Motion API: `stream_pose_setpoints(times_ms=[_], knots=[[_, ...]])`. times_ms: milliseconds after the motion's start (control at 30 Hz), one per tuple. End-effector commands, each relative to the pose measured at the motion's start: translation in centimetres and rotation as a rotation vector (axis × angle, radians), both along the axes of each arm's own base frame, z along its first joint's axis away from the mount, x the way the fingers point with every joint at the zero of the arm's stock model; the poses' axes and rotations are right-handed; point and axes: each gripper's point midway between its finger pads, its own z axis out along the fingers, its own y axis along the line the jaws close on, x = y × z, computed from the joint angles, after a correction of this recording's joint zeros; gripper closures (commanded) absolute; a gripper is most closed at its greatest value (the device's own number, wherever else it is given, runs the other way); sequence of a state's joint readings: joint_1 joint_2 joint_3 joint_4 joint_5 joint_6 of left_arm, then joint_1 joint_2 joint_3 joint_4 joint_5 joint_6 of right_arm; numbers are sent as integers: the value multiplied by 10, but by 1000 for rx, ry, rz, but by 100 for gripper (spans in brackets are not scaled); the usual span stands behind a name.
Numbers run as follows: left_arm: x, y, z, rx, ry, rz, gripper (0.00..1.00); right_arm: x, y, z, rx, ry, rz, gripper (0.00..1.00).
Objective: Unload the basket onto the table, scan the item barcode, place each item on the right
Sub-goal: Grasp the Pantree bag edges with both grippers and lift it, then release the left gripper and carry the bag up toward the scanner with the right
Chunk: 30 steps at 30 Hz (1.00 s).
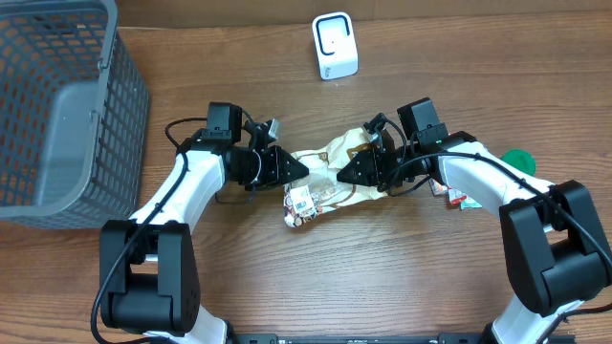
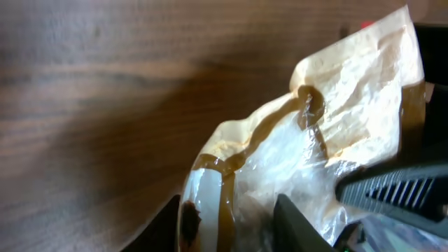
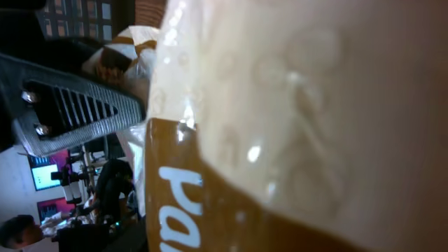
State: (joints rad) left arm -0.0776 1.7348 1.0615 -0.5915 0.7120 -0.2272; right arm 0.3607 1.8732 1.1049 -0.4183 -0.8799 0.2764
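While the snack bag (image 1: 325,187) sits between the left gripper (image 1: 303,170) and right gripper (image 1: 343,174), left jaws straddle its end. Whether either pinches is unclear.

**What's actually sitting on the table**

So it's a brown wood-grain table (image 1: 382,277). A grey mesh basket (image 1: 124,105) sits at the far left corner, and a little white scanner (image 1: 335,45) stands upright at the back edge, well apart from the rest. Out right there's a green round thing (image 1: 517,159) with a small red-and-white packet (image 1: 457,198) near it. The crumpled cream-and-brown bag (image 1: 335,177) is mid-table, label showing, but I honestly can't tell if it's touching the wood.
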Motion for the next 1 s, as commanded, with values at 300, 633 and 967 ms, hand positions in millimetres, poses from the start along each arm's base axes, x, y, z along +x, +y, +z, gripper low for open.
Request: stream_pose_setpoints(times_ms=[300, 633, 967], knots=[[54, 39, 3, 223, -180, 134, 26, 5, 4, 8, 31, -83, 30, 84], [65, 154, 36, 698, -225, 488, 20, 19, 6, 21, 22, -215, 64, 84], [58, 216, 43, 912, -217, 633, 0, 40, -6, 94, -91, -541, 70, 96]])
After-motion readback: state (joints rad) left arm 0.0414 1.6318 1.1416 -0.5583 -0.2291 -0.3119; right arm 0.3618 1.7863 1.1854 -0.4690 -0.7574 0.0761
